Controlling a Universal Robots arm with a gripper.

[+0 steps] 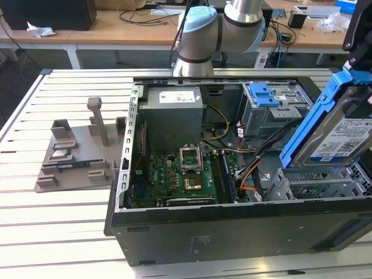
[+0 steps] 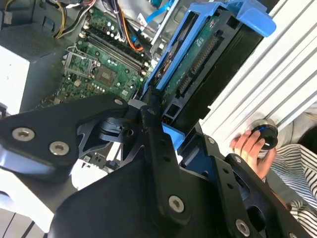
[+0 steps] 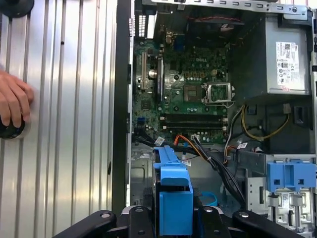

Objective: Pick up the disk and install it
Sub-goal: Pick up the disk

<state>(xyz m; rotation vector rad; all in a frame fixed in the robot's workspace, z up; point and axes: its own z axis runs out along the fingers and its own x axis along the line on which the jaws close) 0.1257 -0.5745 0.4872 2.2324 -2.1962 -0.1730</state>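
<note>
— So, where's the disk (image 1: 340, 131)?
— I've got it pinched in the fingers (image 2: 151, 131), which are closed across its blue-railed end. It hangs tilted over the case (image 1: 232, 232) at the exterior view's right, angled, I judge, toward the open bay (image 1: 314, 186) just beneath.
— Room to move?
— Tight. The case wall is on 1 side and cables (image 1: 256, 174) run just beside the bay. A hand (image 3: 12, 106) rests on the counter (image 3: 74, 124), well apart.
</note>
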